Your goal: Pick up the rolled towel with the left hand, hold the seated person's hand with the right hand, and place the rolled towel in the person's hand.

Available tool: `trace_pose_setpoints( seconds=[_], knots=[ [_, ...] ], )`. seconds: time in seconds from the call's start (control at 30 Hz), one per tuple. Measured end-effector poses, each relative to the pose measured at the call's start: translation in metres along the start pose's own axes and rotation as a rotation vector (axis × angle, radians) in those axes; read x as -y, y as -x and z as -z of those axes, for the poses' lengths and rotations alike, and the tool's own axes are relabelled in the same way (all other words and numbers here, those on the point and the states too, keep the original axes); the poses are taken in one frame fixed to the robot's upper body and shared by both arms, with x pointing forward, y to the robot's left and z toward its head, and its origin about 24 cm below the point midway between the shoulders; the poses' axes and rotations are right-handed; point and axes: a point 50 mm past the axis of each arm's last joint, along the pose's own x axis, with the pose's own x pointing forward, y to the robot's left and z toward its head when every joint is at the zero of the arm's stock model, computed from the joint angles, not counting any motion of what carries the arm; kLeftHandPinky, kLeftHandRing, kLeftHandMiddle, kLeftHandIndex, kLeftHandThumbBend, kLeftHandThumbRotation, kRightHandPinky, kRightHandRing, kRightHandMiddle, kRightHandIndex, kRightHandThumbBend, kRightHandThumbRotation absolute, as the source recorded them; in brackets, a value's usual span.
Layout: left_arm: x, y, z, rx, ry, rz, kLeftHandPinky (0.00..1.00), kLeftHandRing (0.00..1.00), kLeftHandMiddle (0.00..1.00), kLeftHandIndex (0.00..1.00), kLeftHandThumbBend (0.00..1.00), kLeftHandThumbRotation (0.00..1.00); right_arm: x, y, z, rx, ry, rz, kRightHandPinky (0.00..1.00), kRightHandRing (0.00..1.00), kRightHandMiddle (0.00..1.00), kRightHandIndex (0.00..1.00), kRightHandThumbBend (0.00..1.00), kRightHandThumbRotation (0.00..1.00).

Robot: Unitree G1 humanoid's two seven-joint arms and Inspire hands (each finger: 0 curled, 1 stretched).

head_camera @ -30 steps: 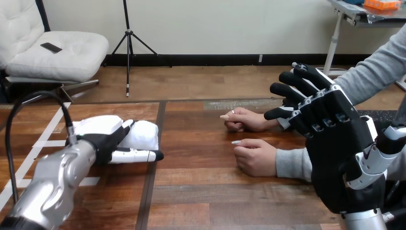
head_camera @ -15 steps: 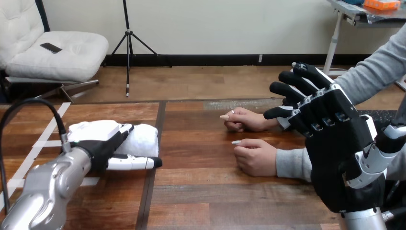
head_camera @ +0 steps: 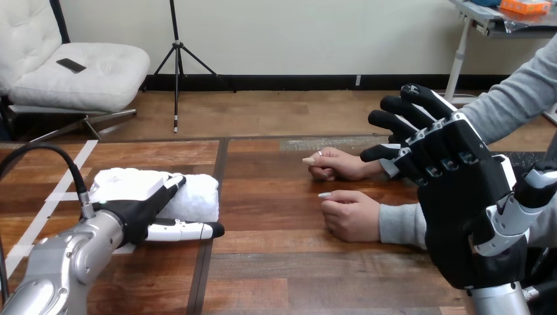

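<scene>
One rolled towel (head_camera: 196, 195), white, lies on its side on the left part of the wooden table (head_camera: 276, 262), its long axis running left to right. The left hand (head_camera: 134, 209) rests over its left half. The fingers (head_camera: 172, 184) lie nearly straight across the top of the roll, pointing right. The thumb (head_camera: 187, 230) stretches straight along the table just beside the towel's near edge. The towel therefore sits in the gap between fingers and thumb, with nothing closed round it, and its right end is uncovered. Well apart to the right, two hands of the person rest on the table, both loosely curled and holding nothing. The farther hand (head_camera: 338, 163) lies just behind the nearer hand (head_camera: 351, 213), and each comes from a grey sleeve (head_camera: 401, 224) at the right side. The right hand (head_camera: 460, 197) is raised above the table at the right, back toward the camera, with its fingers (head_camera: 394, 121) spread, only slightly bent and holding nothing. Its fingertips show by the wrist of the farther hand, though whether they touch it cannot be told.
</scene>
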Motion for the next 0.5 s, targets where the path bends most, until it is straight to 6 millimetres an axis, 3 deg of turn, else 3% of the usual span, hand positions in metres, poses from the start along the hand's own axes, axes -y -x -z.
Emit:
trace_pose_setpoints(
  seconds=[0.5],
  knots=[
    [-0.0003, -0.0002, -0.0021, 0.025, -0.024, -0.05, 0.92, 0.98, 1.0, 0.97, 0.9, 0.94, -0.0003, -0.0005, 0.0001, 0.0, 0.001, -0.001, 0.56, 0.77, 0.78, 0.78, 0.94, 1.0]
  ],
)
